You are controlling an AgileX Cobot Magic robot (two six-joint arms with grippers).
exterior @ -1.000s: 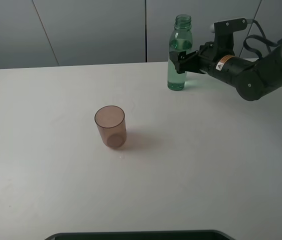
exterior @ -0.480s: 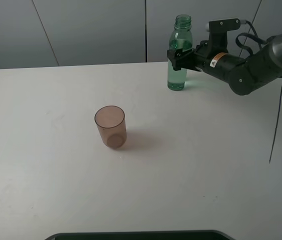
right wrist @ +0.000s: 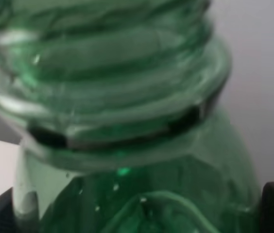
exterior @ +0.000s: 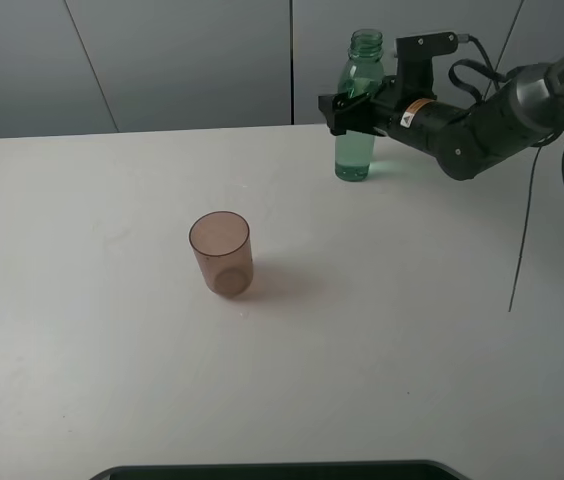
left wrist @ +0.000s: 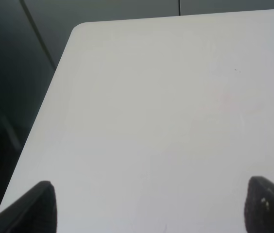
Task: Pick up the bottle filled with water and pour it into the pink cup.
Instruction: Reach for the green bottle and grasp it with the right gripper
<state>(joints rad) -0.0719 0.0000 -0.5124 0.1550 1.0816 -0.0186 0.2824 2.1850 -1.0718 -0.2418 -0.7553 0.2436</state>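
Bottle [exterior: 354,155]: upright, table [exterior: 412,330] far edge; upper body partly hidden by right pincer [exterior: 347,106], spread astride it, contact unclear. Pink cup [exterior: 221,253]: centre-left, well apart. Left pincer [left wrist: 156,206]: spread, tips only, cropped.

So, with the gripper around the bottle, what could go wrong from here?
1. The right gripper sits open around the bottle near its middle; a nudge before closing could tip it over.
2. The bottle has no cap and holds water, so a fast swing toward the pink cup may spill onto the table.
3. The pink cup is small, so a poorly aimed pour might miss it.
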